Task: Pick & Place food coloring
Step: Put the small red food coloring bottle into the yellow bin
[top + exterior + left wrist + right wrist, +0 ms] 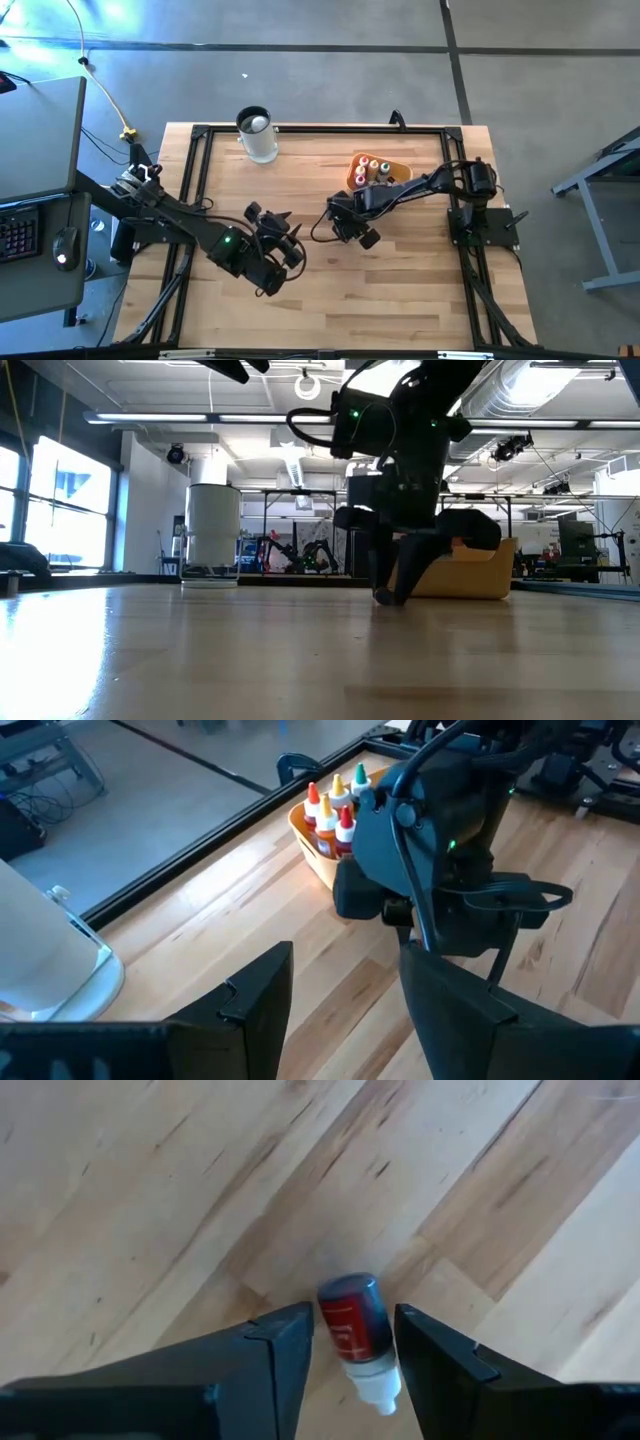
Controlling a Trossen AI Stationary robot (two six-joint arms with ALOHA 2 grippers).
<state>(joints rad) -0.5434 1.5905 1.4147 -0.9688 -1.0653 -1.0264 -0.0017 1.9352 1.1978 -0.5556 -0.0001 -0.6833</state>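
Right end effector (pixel 350 1342) low over the wooden worktop (pixel 380 290), fingers narrowly parted around a small red-bodied food coloring bottle (pixel 355 1335), white cap pointing back toward the wrist. Whether the fingers press on the bottle or merely flank it: cannot tell; likewise whether the bottle lies on the wood or hangs just above it. Near the same end effector, toward the far edge, an orange-yellow tray (pixel 400 161) with several more bottles (pixel 330 810) standing upright inside. Left end effector (pixel 285 245) close by on the opposite side, fingers partly open, holding nothing. Tall white container (pixel 257 134) well apart. Judged progress: unclear, with one bottle out of the tray and the others in it.
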